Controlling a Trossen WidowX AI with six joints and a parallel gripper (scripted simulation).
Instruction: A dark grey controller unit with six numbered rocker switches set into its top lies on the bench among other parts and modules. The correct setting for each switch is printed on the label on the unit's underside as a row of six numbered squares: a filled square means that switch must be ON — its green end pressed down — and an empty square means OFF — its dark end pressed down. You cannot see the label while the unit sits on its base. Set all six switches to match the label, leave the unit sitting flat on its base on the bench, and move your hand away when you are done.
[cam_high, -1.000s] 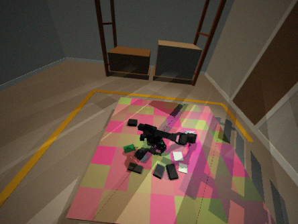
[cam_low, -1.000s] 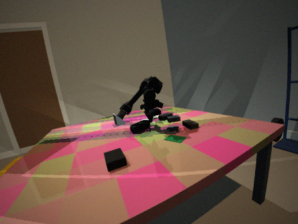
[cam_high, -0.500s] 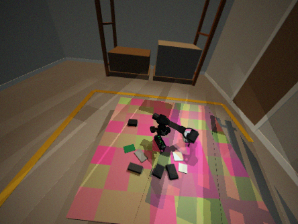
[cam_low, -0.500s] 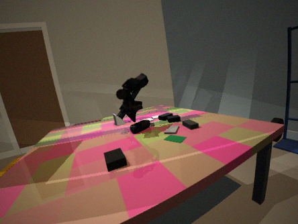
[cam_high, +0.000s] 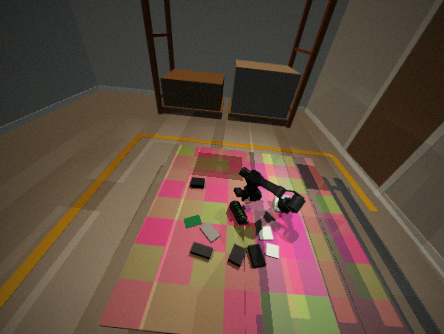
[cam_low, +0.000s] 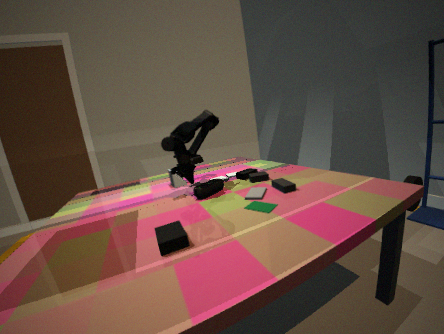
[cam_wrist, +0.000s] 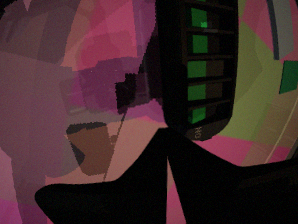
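The dark controller unit (cam_high: 238, 212) (cam_low: 209, 189) (cam_wrist: 233, 65) sits on the bench with its switches facing up. In the wrist view several rockers show in a column, each with a green half on the left and a dark half on the right; the unit's far end is cut off by the frame edge. Which ends are pressed is hard to tell. The label on the underside is hidden. My gripper (cam_high: 247, 200) (cam_low: 191, 181) (cam_wrist: 164, 133) is shut and empty, pointing down beside the unit's near end in the wrist view. Whether it touches the unit is unclear.
A black box (cam_high: 197, 183) (cam_low: 171, 238) stands apart. A green board (cam_high: 192, 221) (cam_low: 261, 206) (cam_wrist: 289, 77) and a grey plate (cam_high: 210, 232) (cam_low: 256, 193) (cam_wrist: 284, 32) lie beside the unit. Several dark boxes and two white pieces lie beyond.
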